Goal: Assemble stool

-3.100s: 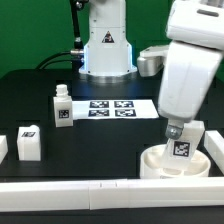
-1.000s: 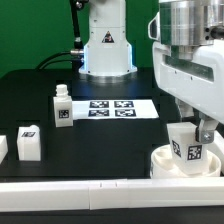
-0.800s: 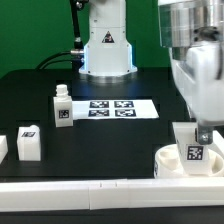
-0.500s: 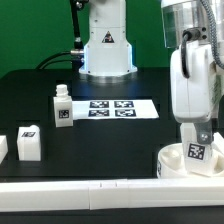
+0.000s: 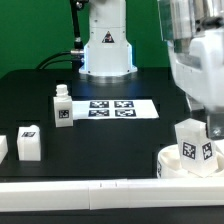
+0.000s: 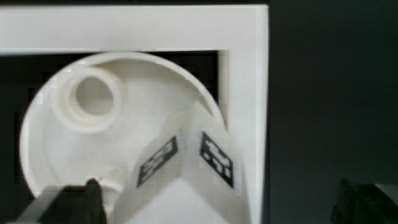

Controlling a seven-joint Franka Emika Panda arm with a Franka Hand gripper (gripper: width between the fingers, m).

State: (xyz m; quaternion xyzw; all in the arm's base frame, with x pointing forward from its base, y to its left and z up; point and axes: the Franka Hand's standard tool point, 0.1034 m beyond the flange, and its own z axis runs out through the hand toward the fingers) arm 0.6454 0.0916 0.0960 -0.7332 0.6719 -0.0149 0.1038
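Observation:
The round white seat [image 5: 172, 165] lies flat at the front on the exterior view's right, against the front border bar. A tagged white leg [image 5: 195, 150] stands on it, tilted, with a corner turned toward the camera. My gripper [image 5: 204, 130] hangs over the leg's top. In the wrist view the seat [image 6: 125, 120] shows a round socket hole, and the leg [image 6: 192, 170] rises between my fingers. My gripper [image 6: 222, 205] is open, and one finger [image 6: 374, 203] stands apart from the leg. Other legs stand at the exterior view's left: one upright [image 5: 62, 107] and another [image 5: 28, 143], beside a white piece cut off by the edge.
The marker board [image 5: 112, 108] lies mid-table. A long white border bar [image 5: 90, 190] runs along the front edge, and bars meet in a corner beside the seat [image 6: 246, 60]. The arm's base [image 5: 105, 45] stands at the back.
The seat with the leg has slid toward the exterior view's right. The leg, already tilted before, now stands tilted with a corner forward. My gripper has moved a little sideways.

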